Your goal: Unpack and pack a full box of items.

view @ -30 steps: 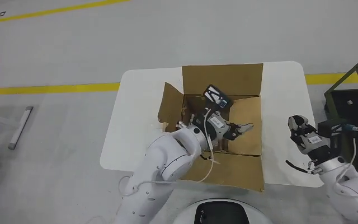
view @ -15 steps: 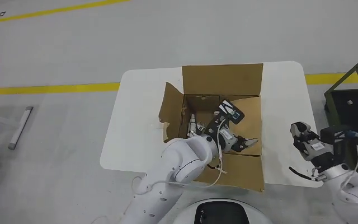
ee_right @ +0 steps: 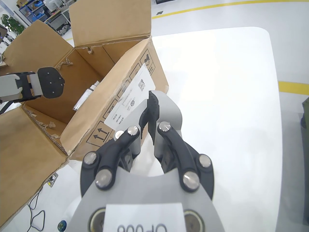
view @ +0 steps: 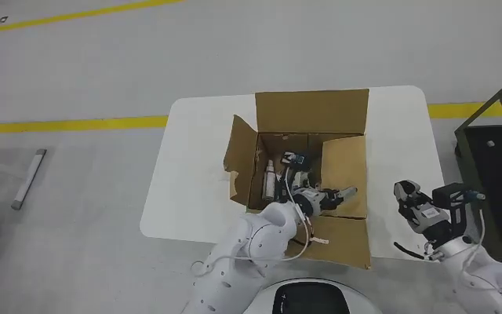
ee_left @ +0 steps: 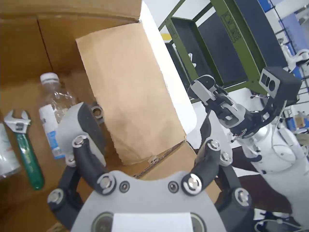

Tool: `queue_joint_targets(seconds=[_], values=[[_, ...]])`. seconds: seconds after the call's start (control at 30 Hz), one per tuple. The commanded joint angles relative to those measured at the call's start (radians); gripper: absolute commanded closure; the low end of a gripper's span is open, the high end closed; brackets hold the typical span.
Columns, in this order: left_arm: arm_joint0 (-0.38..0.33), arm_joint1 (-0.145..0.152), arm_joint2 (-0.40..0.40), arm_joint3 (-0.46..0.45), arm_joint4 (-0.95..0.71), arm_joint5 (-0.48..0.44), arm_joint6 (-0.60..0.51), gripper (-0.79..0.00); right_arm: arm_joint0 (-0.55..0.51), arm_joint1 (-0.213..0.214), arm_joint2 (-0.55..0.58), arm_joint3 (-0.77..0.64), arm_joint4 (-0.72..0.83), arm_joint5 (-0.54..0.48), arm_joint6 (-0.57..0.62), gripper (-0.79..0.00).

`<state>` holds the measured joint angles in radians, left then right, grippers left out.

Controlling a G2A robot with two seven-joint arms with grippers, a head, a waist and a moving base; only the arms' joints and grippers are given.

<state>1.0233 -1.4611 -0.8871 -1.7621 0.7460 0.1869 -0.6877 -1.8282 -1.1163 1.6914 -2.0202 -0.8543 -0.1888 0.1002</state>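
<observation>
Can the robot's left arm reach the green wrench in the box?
Probably yes. The left gripper is open over the box, and the wrench lies uncovered on its floor beside a bottle.

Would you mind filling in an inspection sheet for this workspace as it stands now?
Surface: white table, bearing the box.
Job's things: open cardboard box; inside, clear bottle, green-handled wrench, a white container.
Clutter: grey bar on the floor.
Grippers: left gripper open over the box's right flap; right gripper shut, beside the box above the table.
Cables: white cable on the left arm; black cable on the floor.
Surroundings: green rack, yellow floor lines.
</observation>
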Motion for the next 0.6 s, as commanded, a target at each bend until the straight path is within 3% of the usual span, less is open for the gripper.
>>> queue_joint_targets(seconds=[0.0,0.13,0.57], values=[[-0.001,-0.004,0.009,0.014,-0.017,0.019,0.003,-0.785,-0.003,-0.001,-0.003,0.0,-0.003,0.001,-0.001,0.0],[-0.007,-0.014,0.021,0.043,-0.075,0.036,0.02,-0.785,-0.007,-0.003,-0.008,0.0,-0.003,0.001,0.0,0.0],[-0.064,-0.031,0.035,0.157,-0.044,0.055,0.069,-0.785,0.01,-0.01,-0.033,0.018,-0.001,0.004,0.005,0.0]])
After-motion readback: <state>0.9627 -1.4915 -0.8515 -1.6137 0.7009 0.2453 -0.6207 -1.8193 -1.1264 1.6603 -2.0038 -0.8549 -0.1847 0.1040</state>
